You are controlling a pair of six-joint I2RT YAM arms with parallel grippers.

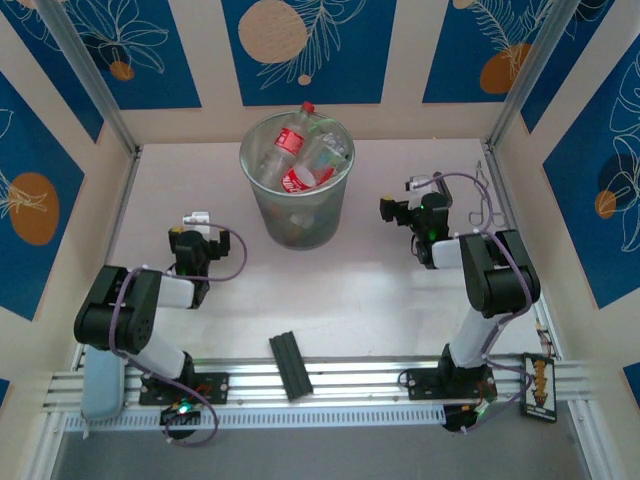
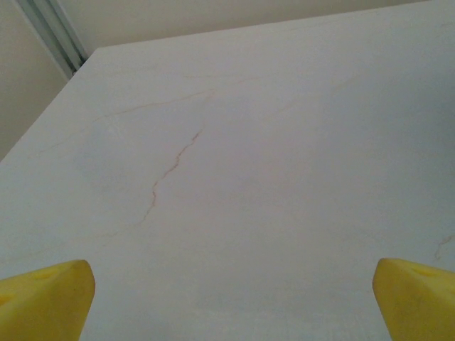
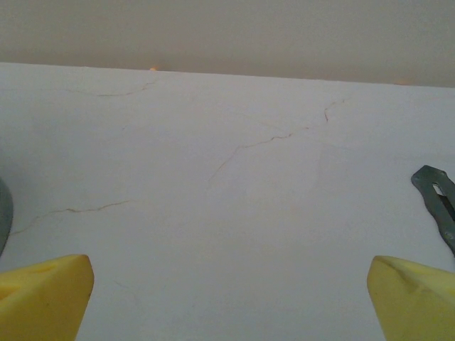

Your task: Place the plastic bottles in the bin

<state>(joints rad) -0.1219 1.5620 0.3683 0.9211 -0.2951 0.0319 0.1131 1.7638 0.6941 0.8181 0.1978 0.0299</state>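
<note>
I am looking down on the bench (image 1: 380,290) from the top view, and the bin (image 1: 300,228) is standing upright toward 12 o'clock of the surface, near the back wall. The plastic bottles (image 1: 292,160) are lying piled inside it. Several are showing red labels, one clear one is resting toward the 3 o'clock side of the rim, and a red-capped one is poking above the rim at 12 o'clock.

The left claw (image 2: 227,305) is hanging over bare bench at about 8 o'clock from the bin, well apart from it. Its yellow fingers (image 2: 43,302) are standing wide at the two lower corners of the left wrist view, with nothing between them.

The right claw (image 3: 227,298) is sitting at about 4 o'clock from the bin, also apart from it. It is likewise spread wide and gripping nothing. In the right wrist view a grey metal piece (image 3: 435,197) is lying on the bench at its 3 o'clock edge.

A black bar (image 1: 290,365) is lying at 6 o'clock from the bin, partly over the near rail (image 1: 360,380).
</note>
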